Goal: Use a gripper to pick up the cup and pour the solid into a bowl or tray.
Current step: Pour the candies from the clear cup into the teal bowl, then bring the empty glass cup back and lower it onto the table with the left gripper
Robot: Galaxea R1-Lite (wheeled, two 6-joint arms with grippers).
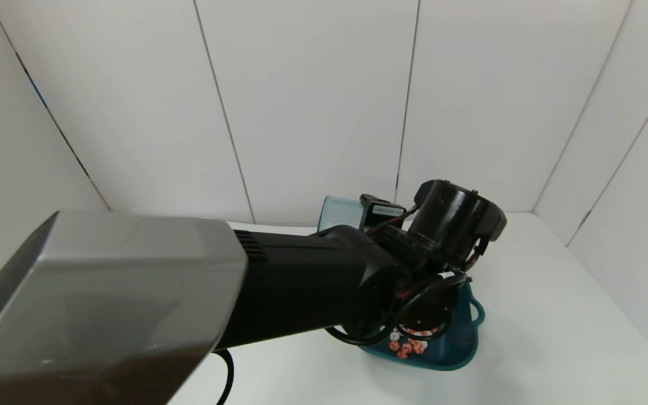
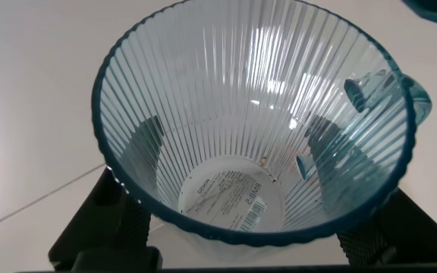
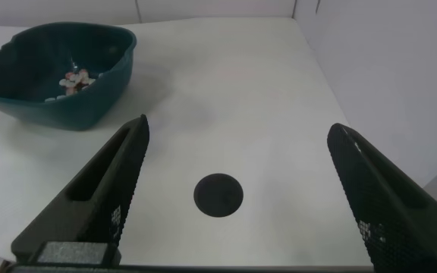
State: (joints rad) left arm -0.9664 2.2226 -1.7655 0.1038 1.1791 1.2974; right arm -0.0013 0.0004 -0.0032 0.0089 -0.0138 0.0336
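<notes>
The left end effector [image 2: 241,243] pinches the ribbed pale-blue transparent plastic cup [image 2: 256,121] above the dark teal basin [image 1: 459,343]: emptied (light, slick); grip its walls. Right end effector [image 3: 241,193] spread.

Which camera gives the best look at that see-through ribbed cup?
The left wrist view: the cup fills it, empty, gripped by the left gripper. The head view shows only a sliver of it behind the arm. The right wrist view misses it entirely.
</notes>
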